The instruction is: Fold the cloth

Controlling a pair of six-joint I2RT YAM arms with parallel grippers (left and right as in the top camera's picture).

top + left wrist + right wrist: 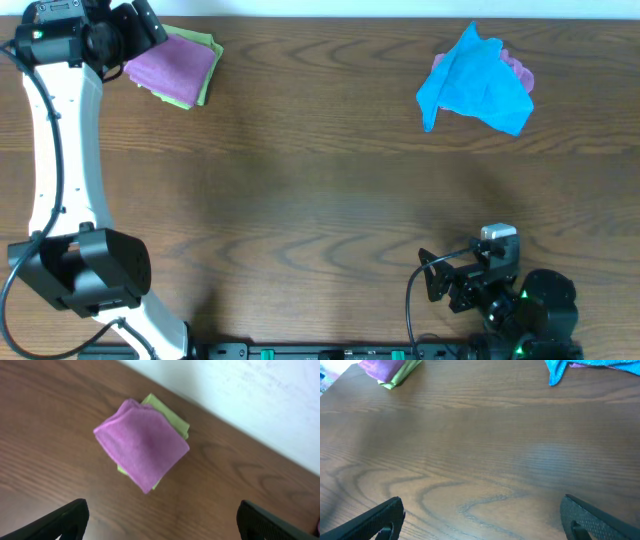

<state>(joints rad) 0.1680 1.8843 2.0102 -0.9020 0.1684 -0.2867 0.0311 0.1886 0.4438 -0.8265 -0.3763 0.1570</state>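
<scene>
Folding looks basically done: the cloth (142, 445) sits as a neat square on the green cloth (167, 412), far-left corner, close to the table's (320, 200) back edge. Left gripper (167, 527) hovers above it, fingers apart, empty. Right gripper (482, 520) is also spread, over bare wood. Next is probably just lifting clear, with loads of room mid-table.

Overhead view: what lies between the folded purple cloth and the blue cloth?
Only the green cloth's edge beneath the purple cloth, then bare table up to the blue cloth. The overhead view shows it; the right wrist view agrees.
</scene>
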